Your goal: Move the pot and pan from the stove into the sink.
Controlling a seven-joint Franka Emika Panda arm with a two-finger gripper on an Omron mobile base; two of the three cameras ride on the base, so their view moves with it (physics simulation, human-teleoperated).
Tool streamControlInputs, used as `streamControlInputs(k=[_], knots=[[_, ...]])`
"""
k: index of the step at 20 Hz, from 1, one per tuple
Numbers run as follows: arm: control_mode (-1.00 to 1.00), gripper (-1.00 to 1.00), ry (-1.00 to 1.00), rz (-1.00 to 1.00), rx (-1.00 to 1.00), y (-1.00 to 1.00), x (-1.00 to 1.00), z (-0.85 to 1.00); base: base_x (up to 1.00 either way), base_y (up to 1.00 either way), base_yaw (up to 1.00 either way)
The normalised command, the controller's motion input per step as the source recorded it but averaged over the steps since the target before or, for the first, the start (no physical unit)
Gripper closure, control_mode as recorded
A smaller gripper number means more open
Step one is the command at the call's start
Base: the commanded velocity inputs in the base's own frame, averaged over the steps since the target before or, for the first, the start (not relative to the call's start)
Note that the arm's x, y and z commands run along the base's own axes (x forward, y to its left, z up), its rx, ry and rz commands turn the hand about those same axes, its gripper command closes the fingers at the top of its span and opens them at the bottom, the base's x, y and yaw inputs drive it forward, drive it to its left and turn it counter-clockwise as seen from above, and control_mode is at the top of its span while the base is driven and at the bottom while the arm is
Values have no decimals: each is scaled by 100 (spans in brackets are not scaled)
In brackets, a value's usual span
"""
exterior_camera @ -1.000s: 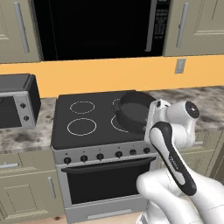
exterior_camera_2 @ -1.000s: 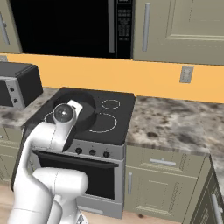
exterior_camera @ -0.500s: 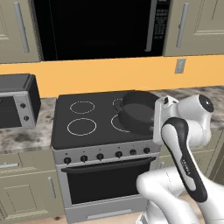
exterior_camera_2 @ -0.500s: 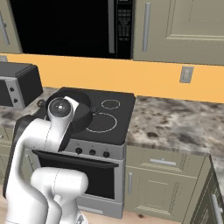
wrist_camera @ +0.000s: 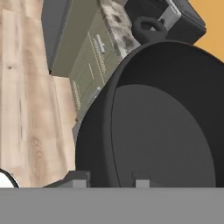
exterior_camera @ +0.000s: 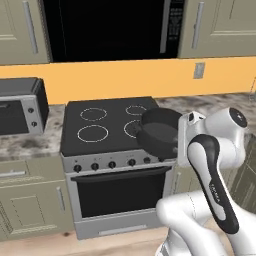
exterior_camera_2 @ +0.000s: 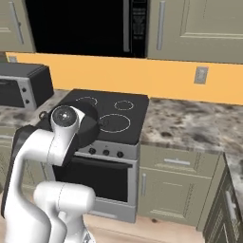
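The pot (exterior_camera: 159,131), squat and dark, hangs tilted over the front right corner of the stove (exterior_camera: 107,125). My gripper (exterior_camera: 183,134) is shut on its right rim. In the hand view one fingertip (wrist_camera: 81,180) sits outside the pot (wrist_camera: 166,131) wall and the other inside, with the gripper (wrist_camera: 111,181) pinching the rim. From the right base view the pot (exterior_camera_2: 91,127) peeks out behind my arm, in front of the stove (exterior_camera_2: 116,102). All burner rings are bare. The pan and the sink are out of view.
A grey toaster oven (exterior_camera: 20,105) stands on the counter left of the stove, and a black microwave (exterior_camera: 110,27) hangs above. Speckled countertop (exterior_camera_2: 190,126) runs to the right. Below the pot lie wooden floor (wrist_camera: 26,87) and cabinet fronts (wrist_camera: 87,61).
The pot has been moving toward the stove's front right and tilting. My arm's elbow has swung to the right.
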Motion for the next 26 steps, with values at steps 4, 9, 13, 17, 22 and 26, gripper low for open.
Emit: streamControlInputs(k=[4,9,13,17,22,26], knots=[[100,100,0,0,0,0,0,0,-81,0,0],[100,100,0,0,0,0,0,0,-69,1,0],[100,100,0,0,0,0,0,0,-34,1,0],[100,100,0,0,0,0,0,0,-5,-4,-5],[100,100,0,0,0,0,0,0,-11,-4,-34],[100,100,0,0,0,0,0,0,-6,0,-39]])
